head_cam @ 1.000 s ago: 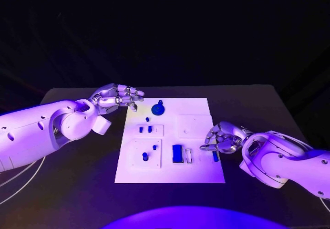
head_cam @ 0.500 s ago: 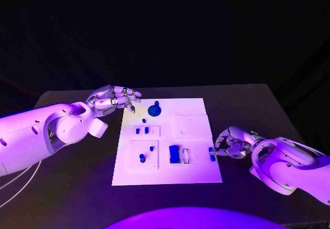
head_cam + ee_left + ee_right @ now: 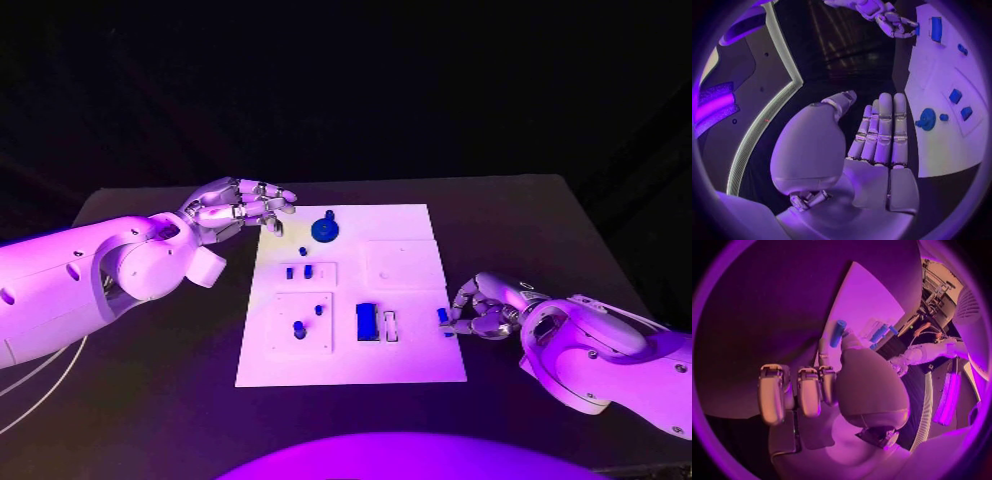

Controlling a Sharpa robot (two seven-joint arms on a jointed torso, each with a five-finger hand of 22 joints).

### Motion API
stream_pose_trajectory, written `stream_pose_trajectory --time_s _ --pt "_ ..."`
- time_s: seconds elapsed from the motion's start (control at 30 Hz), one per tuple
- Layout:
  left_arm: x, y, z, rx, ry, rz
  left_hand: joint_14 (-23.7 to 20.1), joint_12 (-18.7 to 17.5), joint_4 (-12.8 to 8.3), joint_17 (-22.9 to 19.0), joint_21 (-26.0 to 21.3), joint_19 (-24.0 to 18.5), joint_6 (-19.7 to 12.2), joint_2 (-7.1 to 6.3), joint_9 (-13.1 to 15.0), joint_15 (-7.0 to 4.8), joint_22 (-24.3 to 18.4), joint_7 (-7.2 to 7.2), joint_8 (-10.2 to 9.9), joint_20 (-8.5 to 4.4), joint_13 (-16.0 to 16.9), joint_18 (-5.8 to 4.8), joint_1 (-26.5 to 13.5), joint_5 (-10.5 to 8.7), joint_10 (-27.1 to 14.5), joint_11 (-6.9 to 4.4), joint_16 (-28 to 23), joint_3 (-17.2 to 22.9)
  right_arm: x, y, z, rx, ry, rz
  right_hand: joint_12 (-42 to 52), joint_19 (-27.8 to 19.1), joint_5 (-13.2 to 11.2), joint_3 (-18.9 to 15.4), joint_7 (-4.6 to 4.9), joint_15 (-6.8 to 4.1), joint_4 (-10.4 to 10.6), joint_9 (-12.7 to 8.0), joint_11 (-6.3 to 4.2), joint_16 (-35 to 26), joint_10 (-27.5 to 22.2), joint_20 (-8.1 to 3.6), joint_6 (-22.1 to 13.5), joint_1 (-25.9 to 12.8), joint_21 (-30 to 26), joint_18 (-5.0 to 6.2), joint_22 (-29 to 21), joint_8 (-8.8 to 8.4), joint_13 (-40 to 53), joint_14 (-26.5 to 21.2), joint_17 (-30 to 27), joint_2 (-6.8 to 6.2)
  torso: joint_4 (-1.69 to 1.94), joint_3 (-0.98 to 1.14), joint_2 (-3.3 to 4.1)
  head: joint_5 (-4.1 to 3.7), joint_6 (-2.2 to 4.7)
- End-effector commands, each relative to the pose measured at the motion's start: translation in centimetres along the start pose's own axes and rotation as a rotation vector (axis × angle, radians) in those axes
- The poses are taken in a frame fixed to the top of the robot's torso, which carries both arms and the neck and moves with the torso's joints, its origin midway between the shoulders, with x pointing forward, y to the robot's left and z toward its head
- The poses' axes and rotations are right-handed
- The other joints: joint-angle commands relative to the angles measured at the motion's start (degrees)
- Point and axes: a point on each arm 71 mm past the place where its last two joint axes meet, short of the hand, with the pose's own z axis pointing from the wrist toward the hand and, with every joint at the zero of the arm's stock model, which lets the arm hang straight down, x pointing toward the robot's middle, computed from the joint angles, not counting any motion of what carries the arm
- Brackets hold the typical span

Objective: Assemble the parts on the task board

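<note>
1. Task board (image 3: pixel 411 362) lies mid-table (image 3: pixel 144 400), with bare tabletop on every side of it.
2. Right hand (image 3: pixel 483 308) pinches a small blue part (image 3: pixel 444 318) at the board's right edge.
3. Left hand (image 3: pixel 240 208) hovers at the board's far-left corner, fingers straight together, holding nothing.

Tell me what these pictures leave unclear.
- Whether the right hand holds the blue part at the board edge: head view too small, its own fingers cover the contact.
- Same part in the right wrist view: its lower end is hidden behind the fingers.
</note>
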Motion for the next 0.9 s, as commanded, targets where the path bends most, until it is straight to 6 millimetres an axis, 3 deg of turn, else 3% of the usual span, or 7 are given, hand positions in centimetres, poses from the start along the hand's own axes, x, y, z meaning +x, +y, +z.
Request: stream_pose_trajectory --time_s 0.03,0.2,0.3,0.43,0.5,0.6,0.9 --pt "0.2 -0.1 0.0 0.015 0.009 -0.012 -0.20 0.15 0.14 0.05 -0.31 0.44 -0.42 -0.02 0.05 0.06 -0.04 0.00 0.22 0.05 0.07 0.79 -0.41 -0.40 -0.40 0.00 0.29 -0.31 0.6 0.2 0.1 -0.001 0.018 -0.031 -0.15 4.81 -0.10 0.60 0.06 -0.15 0.01 -0.26 -0.32 -0.32 3.22 -0.02 0.45 -0.24 0.17 -0.77 13.84 0.06 11.26 5.03 9.92 0.16 -0.07 -0.03 0.01 0.04 -0.03" --pt "0.2 -0.1 0.0 0.013 0.011 -0.013 -0.21 0.21 0.28 0.07 -0.46 0.54 -0.44 0.04 0.07 0.05 -0.16 -0.02 0.25 0.05 0.09 0.80 -0.36 -0.37 -0.44 0.00 0.31 -0.46 1.1 0.6 0.4 -0.006 0.033 -0.041 -0.13 4.81 0.34 1.59 -0.12 -0.34 -0.20 -0.13 -0.51 -0.33 3.26 -0.20 0.52 1.18 0.17 -0.77 13.84 0.21 11.30 5.03 9.93 0.50 -0.01 -0.02 0.01 0.11 -0.17" --pt "0.2 -0.1 0.0 0.012 0.011 -0.013 -0.21 0.21 0.28 0.07 -0.46 0.54 -0.44 0.04 0.07 0.05 -0.16 -0.02 0.25 0.05 0.09 0.80 -0.36 -0.37 -0.44 0.00 0.31 -0.46 1.4 0.7 0.6 -0.003 0.039 -0.057 -0.14 4.82 -0.01 5.28 -0.50 -0.68 -0.77 -0.11 -0.87 -0.33 3.28 -0.52 0.58 5.89 0.22 -0.78 13.85 0.20 11.33 5.05 9.99 1.15 0.03 -0.03 -0.03 0.13 -0.26" --pt "0.1 -0.1 0.0 0.010 0.009 -0.012 -0.21 0.24 0.32 0.07 -0.54 0.59 -0.45 0.10 0.07 0.04 -0.22 -0.02 0.26 0.04 0.10 0.80 -0.29 -0.35 -0.47 -0.01 0.32 -0.50 1.6 0.6 0.8 0.014 0.048 -0.090 -0.53 4.76 1.33 9.94 -0.69 -0.87 -1.31 -0.36 -1.07 -0.40 3.08 -0.77 0.83 9.81 -0.04 -0.74 13.79 -0.09 11.12 5.02 9.88 0.80 -0.09 -0.07 -0.07 0.34 -0.33" --pt "0.1 -0.1 -0.1 0.009 0.008 -0.012 -0.22 0.27 0.38 0.08 -0.63 0.67 -0.47 0.23 0.08 0.03 -0.29 -0.03 0.28 0.04 0.11 0.80 -0.16 -0.31 -0.50 -0.02 0.33 -0.53 1.6 0.6 0.8 0.022 0.052 -0.106 -0.71 4.73 1.38 11.88 -0.68 -0.89 -1.53 -0.50 -1.08 -0.42 3.00 -0.80 0.93 10.76 -0.13 -0.72 13.77 -0.26 11.03 5.01 9.88 0.43 -0.07 -0.08 -0.08 0.35 -0.35" --pt "0.1 -0.1 -0.1 0.008 0.008 -0.012 -0.23 0.31 0.43 0.09 -0.72 0.75 -0.48 0.36 0.09 0.03 -0.37 -0.02 0.30 0.03 0.12 0.81 -0.02 -0.28 -0.54 -0.02 0.34 -0.54 1.7 0.5 0.9 0.030 0.054 -0.127 -0.76 4.74 4.07 16.03 -0.66 -0.88 -2.16 -0.70 -1.07 -0.44 2.98 -0.83 1.29 11.62 -0.12 -0.73 13.77 -0.49 11.06 5.02 9.92 -0.79 -0.04 -0.11 -0.07 0.38 -0.27" --pt "0.1 -0.1 -0.1 0.005 0.007 -0.011 -0.26 0.38 0.43 0.10 -0.91 0.93 -0.53 0.55 0.11 0.00 -0.52 -0.03 0.34 0.00 0.14 0.81 0.42 -0.24 -0.63 -0.02 0.35 -0.56 1.7 0.9 0.9 0.034 0.048 -0.155 -0.87 4.79 8.74 23.31 -0.62 -0.87 -3.94 -0.44 -1.05 -0.38 2.98 -0.81 1.64 9.48 0.07 -0.77 13.82 -0.31 11.09 5.07 10.20 -3.64 -0.03 -0.11 -0.17 0.35 -0.18"
